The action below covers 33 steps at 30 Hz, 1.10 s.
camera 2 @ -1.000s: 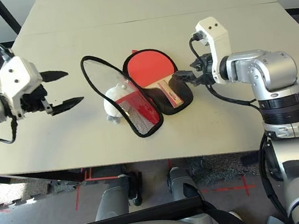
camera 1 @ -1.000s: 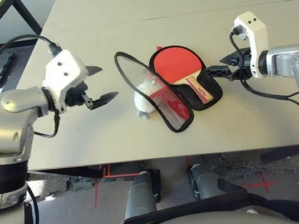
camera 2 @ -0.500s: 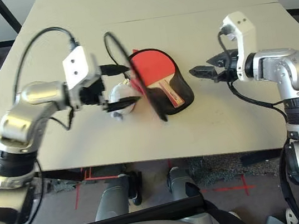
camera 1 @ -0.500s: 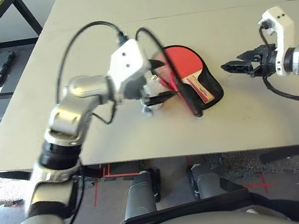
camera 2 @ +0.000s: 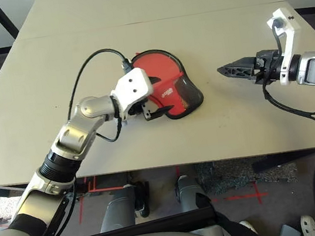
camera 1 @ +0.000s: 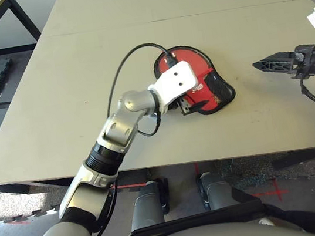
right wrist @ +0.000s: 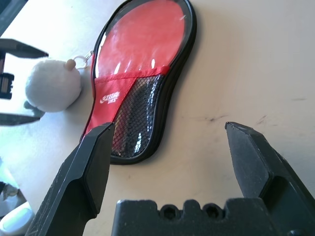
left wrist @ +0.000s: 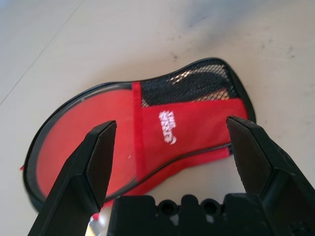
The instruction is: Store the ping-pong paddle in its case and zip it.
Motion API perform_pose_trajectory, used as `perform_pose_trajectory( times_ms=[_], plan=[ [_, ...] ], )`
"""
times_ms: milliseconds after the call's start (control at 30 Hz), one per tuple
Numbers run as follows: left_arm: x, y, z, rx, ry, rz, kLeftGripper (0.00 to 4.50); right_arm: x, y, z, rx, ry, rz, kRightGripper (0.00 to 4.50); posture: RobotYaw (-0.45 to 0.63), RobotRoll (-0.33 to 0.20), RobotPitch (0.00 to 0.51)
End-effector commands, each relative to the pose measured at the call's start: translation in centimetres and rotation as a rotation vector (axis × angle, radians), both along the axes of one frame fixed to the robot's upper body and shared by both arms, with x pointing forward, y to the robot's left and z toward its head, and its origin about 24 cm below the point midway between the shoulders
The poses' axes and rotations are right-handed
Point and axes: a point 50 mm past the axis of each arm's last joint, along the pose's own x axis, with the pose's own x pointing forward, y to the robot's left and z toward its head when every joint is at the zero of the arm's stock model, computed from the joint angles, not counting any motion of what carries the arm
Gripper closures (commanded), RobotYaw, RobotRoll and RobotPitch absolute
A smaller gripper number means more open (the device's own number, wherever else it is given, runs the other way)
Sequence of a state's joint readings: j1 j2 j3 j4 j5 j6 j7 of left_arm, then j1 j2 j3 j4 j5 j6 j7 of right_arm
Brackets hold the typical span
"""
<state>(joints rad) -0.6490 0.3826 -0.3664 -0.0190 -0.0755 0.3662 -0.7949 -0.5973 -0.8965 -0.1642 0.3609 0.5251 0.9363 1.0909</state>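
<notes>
Shows a seamed beige tabletop (camera 2: 254, 133) above grey floor (camera 2: 277, 207) with red tape (camera 2: 258, 194). Has the ping-pong paddle (right wrist: 145, 37) inside the case (right wrist: 135, 118) on that tabletop, left gripper (left wrist: 172, 120) apart over it, right gripper (right wrist: 170, 125) apart, empty.

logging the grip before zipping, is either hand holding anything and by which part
Nothing is held; the left hand is open over the paddle case, the right open too.

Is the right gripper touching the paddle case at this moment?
Apart. The left eye view shows bare tabletop between the fingertips of the right gripper and the case.
</notes>
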Motion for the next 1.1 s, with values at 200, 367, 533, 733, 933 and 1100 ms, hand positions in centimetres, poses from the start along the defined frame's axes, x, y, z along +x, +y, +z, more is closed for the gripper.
perform_pose_trajectory(
  times_ms=[200,367,533,733,933,1100],
  plan=[
    [-0.7,1.9,-0.7,0.036,0.032,0.019,0.00,0.7,2.6,-4.3,0.019,0.139,0.044,0.03,-0.04,0.000,0.147],
    [-0.8,2.3,-0.7,0.042,0.039,0.030,0.00,1.2,3.9,-5.7,0.027,0.166,0.064,0.03,-0.03,0.000,0.153],
    [-0.9,2.4,-0.7,0.044,0.044,0.037,0.00,1.8,5.4,-6.8,0.051,0.192,0.075,0.03,-0.03,0.000,0.163],
    [-1.0,2.6,-0.8,0.052,0.054,0.040,0.00,1.9,6.6,-7.6,0.068,0.205,0.097,0.03,-0.03,0.000,0.171],
    [-1.1,2.6,-0.9,0.056,0.063,0.038,0.00,2.0,7.6,-8.0,0.088,0.203,0.121,0.03,-0.03,0.000,0.177],
    [-1.2,2.5,-1.0,0.056,0.070,0.033,0.00,2.0,8.4,-8.1,0.096,0.204,0.143,0.03,-0.04,0.000,0.179]
  ],
)
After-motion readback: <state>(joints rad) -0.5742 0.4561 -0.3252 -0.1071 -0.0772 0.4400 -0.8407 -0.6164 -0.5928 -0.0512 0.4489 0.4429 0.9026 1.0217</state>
